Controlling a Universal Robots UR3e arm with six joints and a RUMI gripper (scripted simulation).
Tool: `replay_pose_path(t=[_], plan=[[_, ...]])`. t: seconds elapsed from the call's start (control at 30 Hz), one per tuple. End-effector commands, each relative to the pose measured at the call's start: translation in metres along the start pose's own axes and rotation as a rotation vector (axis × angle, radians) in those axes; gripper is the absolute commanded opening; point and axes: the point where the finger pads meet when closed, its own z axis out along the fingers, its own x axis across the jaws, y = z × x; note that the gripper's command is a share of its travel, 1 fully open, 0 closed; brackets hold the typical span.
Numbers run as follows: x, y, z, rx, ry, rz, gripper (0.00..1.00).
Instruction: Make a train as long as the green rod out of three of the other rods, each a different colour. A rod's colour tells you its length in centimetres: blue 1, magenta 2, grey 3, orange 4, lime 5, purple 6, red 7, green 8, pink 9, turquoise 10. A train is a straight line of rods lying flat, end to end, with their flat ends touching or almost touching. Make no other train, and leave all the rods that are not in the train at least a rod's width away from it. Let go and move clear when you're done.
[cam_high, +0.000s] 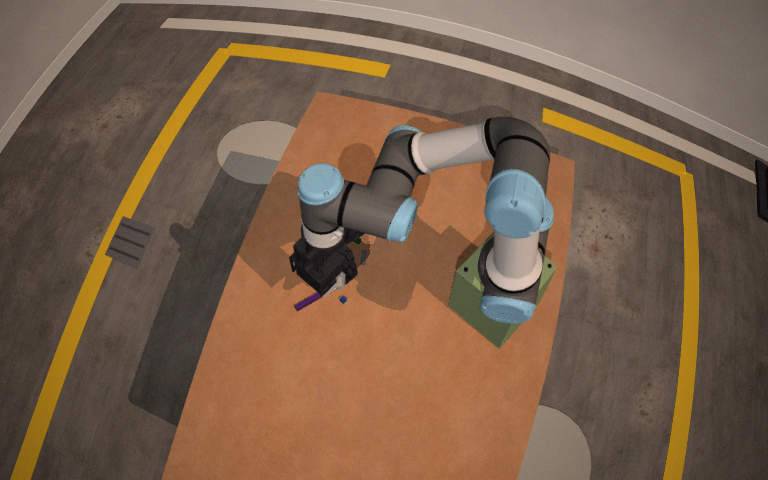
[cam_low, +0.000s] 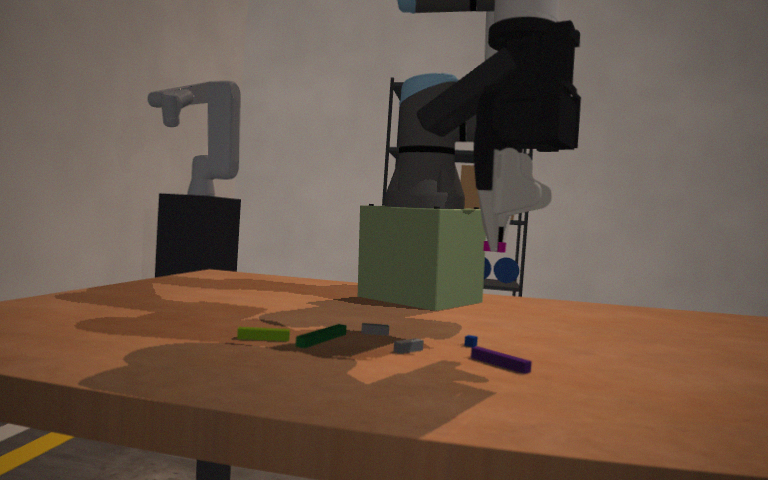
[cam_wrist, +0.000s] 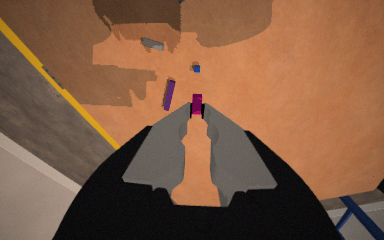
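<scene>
Gripper (cam_low: 494, 246) hangs high above the table (cam_low: 623, 362), fingers pointing down, clamped on the magenta rod (cam_low: 494, 246). From the wrist camera the magenta rod (cam_wrist: 197, 105) sits pinched between the two grey fingertips, sticking out past them.

On the table, seen from the side:
- Lime rod (cam_low: 263, 333) farthest left, lying flat.
- Green rod (cam_low: 320, 335) just right of the lime one, angled, near end close to it but apart.
- One grey rod (cam_low: 374, 328) behind and right of the green rod, in shadow.
- Second grey rod (cam_low: 408, 345) nearer the front, apart from the first.
- Blue rod (cam_low: 470, 340), a small cube, right of the second grey rod.
- Purple rod (cam_low: 500, 359) just in front and right of the blue one, angled, not touching it.

None of the rods on the table touch end to end.

From overhead the gripper body (cam_high: 322, 266) covers most of the rods; only the purple rod (cam_high: 306, 302) and blue rod (cam_high: 342, 298) show plainly below it, near each other but apart. The wrist view has the purple rod (cam_wrist: 169, 94) just left of the held rod and the blue rod (cam_wrist: 196, 68) beyond it, one grey rod (cam_wrist: 152, 45) farther off.

The arm stands on a green pedestal (cam_low: 396, 254) at the far side of the table.
</scene>
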Motion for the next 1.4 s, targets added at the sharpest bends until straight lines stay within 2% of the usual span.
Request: replay_pose_path(t=[0.0, 0.27, 0.57, 1.07, 1.37], plan=[[-0.001, 0.000, -0.001, -0.001, -0.002, -0.001, 0.00], [-0.001, 0.000, 0.002, -0.002, -0.003, -0.001, 0.00], [-0.001, 0.000, 0.016, -0.002, -0.003, -0.001, 0.00], [0.000, 0.000, 0.071, -0.002, -0.003, -0.001, 0.00], [0.000, 0.000, 0.085, -0.002, -0.003, -0.001, 0.00]])
